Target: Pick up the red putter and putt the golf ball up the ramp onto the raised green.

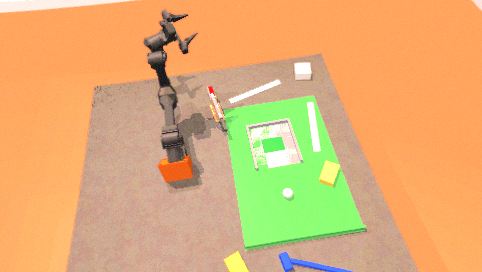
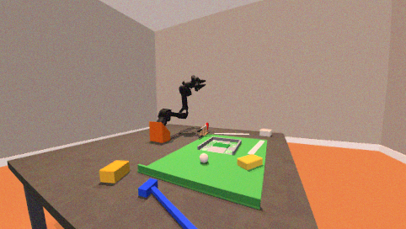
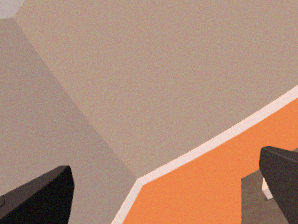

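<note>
The red putter [image 1: 211, 90] [image 2: 207, 125] shows as a small red end at a tan stand [image 1: 214, 109] [image 2: 203, 130] beside the mat's far left corner; the rest of it is too small to make out. The white golf ball [image 1: 287, 193] [image 2: 204, 158] rests on the green mat [image 1: 300, 220] [image 2: 181, 168], on the near side of the grey-walled enclosure [image 1: 298, 151] [image 2: 237, 147]. Inside the enclosure are white patches and a green square [image 1: 273, 144] [image 2: 221, 146]. My gripper [image 1: 191, 25] [image 2: 205, 83] [image 3: 169, 168] is open and empty, raised high above the table's far side, away from putter and ball.
A yellow block [image 1: 329, 173] [image 2: 250, 162] and a white strip [image 1: 313, 127] [image 2: 256, 147] lie on the mat's right side. Another white strip [image 1: 255, 91] [image 2: 232, 134] and a white block [image 1: 302, 71] [image 2: 265, 132] are behind it. A blue putter [image 1: 286, 261] [image 2: 148, 188] and yellow block [image 1: 236, 262] [image 2: 114, 172] lie in front.
</note>
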`<act>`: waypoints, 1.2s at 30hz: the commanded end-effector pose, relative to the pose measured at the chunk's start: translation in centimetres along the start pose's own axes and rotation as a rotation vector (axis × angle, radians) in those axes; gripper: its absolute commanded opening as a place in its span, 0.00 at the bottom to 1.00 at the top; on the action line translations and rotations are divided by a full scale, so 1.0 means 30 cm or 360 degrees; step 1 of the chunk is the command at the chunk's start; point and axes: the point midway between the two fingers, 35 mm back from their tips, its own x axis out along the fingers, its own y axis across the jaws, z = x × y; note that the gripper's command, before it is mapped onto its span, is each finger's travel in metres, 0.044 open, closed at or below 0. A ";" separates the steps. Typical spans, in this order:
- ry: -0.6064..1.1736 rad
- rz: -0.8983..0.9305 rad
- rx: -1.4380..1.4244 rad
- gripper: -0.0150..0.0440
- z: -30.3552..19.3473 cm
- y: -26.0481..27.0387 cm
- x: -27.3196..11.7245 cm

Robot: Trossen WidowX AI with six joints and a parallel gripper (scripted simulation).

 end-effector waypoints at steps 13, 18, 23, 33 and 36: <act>0.0112 0.0061 0.1545 1.00 0.300 -0.085 0.022; 0.0070 -0.0025 0.2324 1.00 0.409 -0.183 0.060; -0.0062 -0.0185 0.3381 1.00 0.510 -0.358 0.122; -0.0767 -0.0491 0.5217 1.00 0.530 -0.745 0.226; -0.1135 -0.0511 0.5649 1.00 0.502 -0.852 0.241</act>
